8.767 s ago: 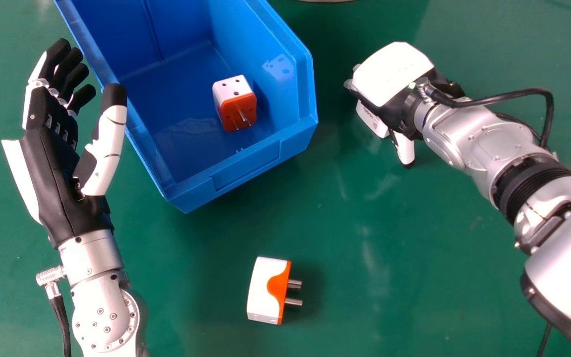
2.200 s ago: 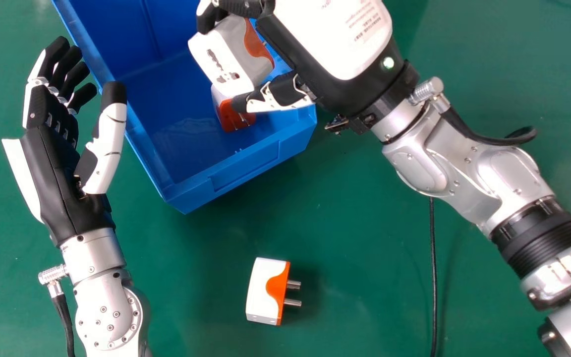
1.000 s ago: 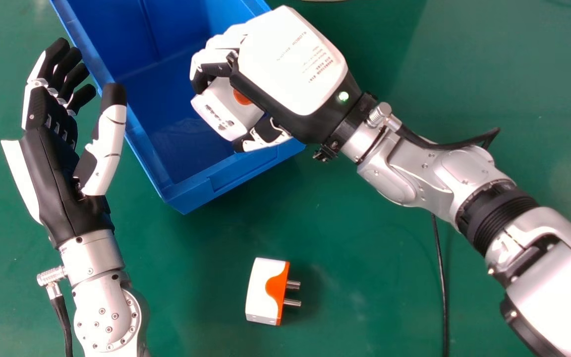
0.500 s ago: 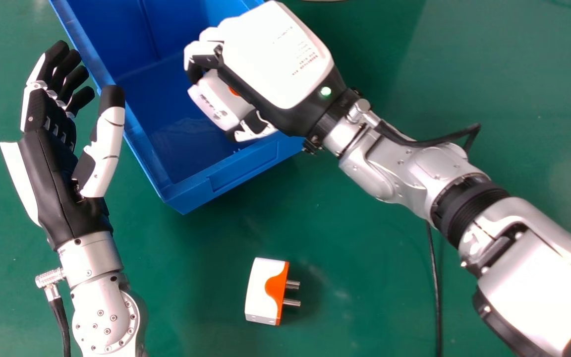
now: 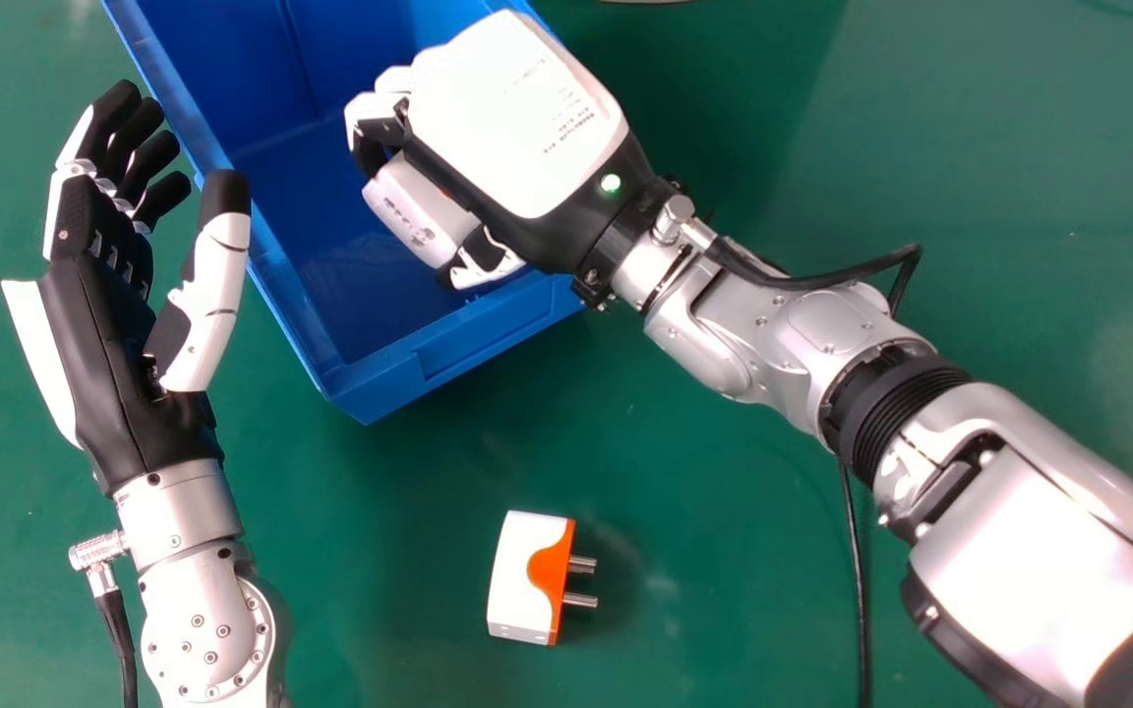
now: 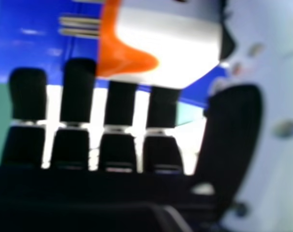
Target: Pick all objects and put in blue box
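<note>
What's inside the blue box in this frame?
In the box, part of the floor and walls shows. The right hand, holding a white adapter, covers the rest; what lies beneath cannot be seen.

I see a way through over the table between the near wall of the blue box and the loose plug adapter, whose pins jut out to the right. Inside the box I have room by the left wall, down to the near-left corner, but the right hand with its held adapter blocks the right side. My left hand obstructs the outside of the left wall, and the silver right arm bars the table's right side.
</note>
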Tool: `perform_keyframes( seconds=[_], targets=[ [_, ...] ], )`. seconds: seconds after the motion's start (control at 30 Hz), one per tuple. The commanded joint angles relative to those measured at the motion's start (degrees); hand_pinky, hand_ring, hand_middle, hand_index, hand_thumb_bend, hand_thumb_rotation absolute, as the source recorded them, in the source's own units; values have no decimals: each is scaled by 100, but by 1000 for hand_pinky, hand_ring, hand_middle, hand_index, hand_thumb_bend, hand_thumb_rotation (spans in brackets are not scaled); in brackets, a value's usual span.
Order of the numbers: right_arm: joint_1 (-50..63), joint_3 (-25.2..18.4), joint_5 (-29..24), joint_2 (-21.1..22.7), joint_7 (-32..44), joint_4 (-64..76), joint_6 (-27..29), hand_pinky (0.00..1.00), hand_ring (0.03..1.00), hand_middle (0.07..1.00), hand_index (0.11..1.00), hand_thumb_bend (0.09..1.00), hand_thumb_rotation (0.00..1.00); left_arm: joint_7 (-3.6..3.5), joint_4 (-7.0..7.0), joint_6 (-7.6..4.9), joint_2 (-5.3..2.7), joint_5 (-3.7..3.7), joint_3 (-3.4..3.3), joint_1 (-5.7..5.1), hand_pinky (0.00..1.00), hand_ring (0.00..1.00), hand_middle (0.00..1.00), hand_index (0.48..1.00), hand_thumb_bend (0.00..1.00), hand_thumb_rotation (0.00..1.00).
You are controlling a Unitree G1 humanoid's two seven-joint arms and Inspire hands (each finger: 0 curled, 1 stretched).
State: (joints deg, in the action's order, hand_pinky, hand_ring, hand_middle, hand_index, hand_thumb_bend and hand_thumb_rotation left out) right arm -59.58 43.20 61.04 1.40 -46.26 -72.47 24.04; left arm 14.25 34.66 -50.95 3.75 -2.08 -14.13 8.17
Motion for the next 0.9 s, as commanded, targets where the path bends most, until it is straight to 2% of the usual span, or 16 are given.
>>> perform_keyframes(
  seconds=[0.0, 0.17, 0.33, 0.5, 0.53, 0.6, 0.63, 0.67, 0.7, 0.73, 0.77, 0.8, 0.87],
  targets=[
    [-167, 124, 2, -81, -81, -31, -61, 311, 453, 548, 498, 494, 0, -21, -27, -148, 49, -5, -2, 69, 769, 795, 817, 802, 667, 462],
    [-115, 276, -32, -152, 62, -63, -111, 312, 455, 546, 503, 494, 0, -18, -36, -127, 44, -18, -4, 83, 774, 799, 821, 806, 669, 464],
    [-99, 373, -15, -208, 399, -23, -524, 311, 454, 546, 505, 494, 0, -1, 10, -130, 62, -43, -15, 117, 776, 800, 822, 806, 669, 465],
    [-104, 608, 141, -202, 560, 52, -1082, 313, 453, 546, 504, 494, 0, -50, 8, -119, 51, 17, -10, 141, 778, 801, 822, 806, 671, 467],
    [-94, 619, 118, -194, 577, 63, -1100, 353, 449, 542, 501, 499, 0, -44, 9, -116, 52, 2, -10, 145, 778, 801, 822, 806, 671, 467],
    [-60, 624, 90, -177, 571, 81, -1116, 353, 449, 542, 501, 499, 0, -33, 17, -119, 53, -24, -8, 156, 778, 801, 822, 806, 671, 467],
    [-47, 626, 85, -170, 564, 92, -1121, 415, 518, 604, 551, 553, 0, -22, 22, -122, 56, -42, -7, 161, 776, 801, 822, 806, 671, 466],
    [-38, 628, 83, -164, 551, 100, -1124, 415, 518, 604, 551, 553, 0, -12, 26, -124, 58, -58, -8, 165, 776, 801, 822, 806, 671, 466],
    [-28, 628, 79, -156, 535, 110, -1119, 483, 595, 675, 607, 593, 0, -12, 29, -126, 56, -60, -6, 169, 774, 801, 823, 807, 668, 465],
    [-18, 623, 71, -149, 522, 124, -1117, 483, 595, 675, 607, 593, 0, -14, 31, -129, 54, -59, -5, 173, 774, 801, 823, 807, 668, 465],
    [-9, 621, 70, -142, 505, 142, -1130, 543, 663, 736, 655, 625, 0, -20, 27, -127, 48, -53, -1, 173, 773, 800, 823, 808, 667, 465],
    [4, 628, 84, -135, 478, 168, -1174, 543, 663, 736, 655, 625, 0, -21, 17, -114, 43, -51, 2, 167, 773, 800, 823, 808, 667, 465],
    [32, 635, 98, -117, 441, 229, -1223, 652, 781, 831, 732, 678, 16, -34, 12, -115, 36, -39, 7, 154, 772, 800, 822, 808, 666, 465]
  ],
)
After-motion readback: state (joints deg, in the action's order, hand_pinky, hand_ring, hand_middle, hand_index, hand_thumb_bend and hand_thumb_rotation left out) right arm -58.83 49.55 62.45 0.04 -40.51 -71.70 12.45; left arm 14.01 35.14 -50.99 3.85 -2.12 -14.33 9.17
